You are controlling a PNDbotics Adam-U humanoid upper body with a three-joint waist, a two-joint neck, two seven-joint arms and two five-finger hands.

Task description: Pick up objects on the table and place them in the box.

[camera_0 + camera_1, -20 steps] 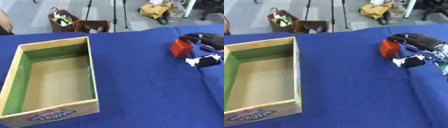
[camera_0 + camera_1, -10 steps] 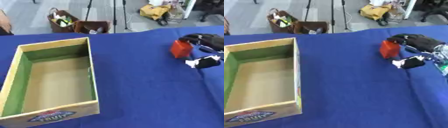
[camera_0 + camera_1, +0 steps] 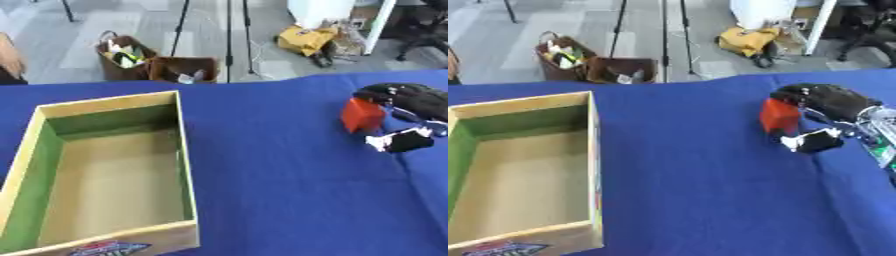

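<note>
r hand [image 3: 826, 102] at far right, fingers curled round a red block [image 3: 780, 115], thumb tip below it; block looks lifted just off the blue surface [image 3: 693, 175], hard to tell. open wooden box [image 3: 105, 170] sits at near left, well apart. l hand not seen.

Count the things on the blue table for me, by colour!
Red block: 1
Wooden box with green inside: 1
Black robot hand at the red block: 1
Total: 3
</note>
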